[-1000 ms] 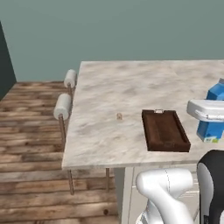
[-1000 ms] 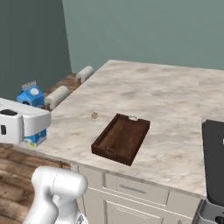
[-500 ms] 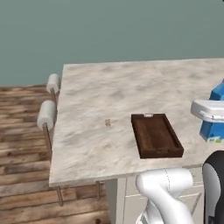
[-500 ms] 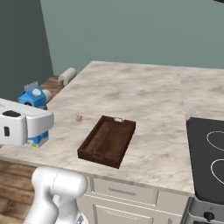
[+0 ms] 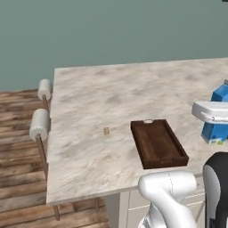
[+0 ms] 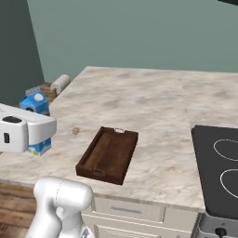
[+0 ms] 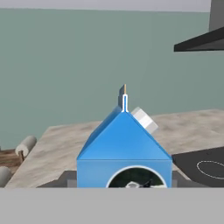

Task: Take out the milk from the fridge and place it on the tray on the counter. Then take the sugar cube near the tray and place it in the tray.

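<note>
gripping the milk (image 7: pixel 124 148), the claw (image 6: pixel 32 135) hovers; right base view adds a cooktop (image 6: pixel 217 169) beyond the tray (image 6: pixel 109 155).

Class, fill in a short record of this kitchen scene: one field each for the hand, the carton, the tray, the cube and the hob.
hand: closed on the bright blue gable-top milk carton, carton upright
carton: held beside the marbled beige counter, not in the tray
tray: dark brown wooden tray, nothing inside
cube: tiny tan sugar cube on counter, apart from tray
hob: black cooktop on the counter
</note>
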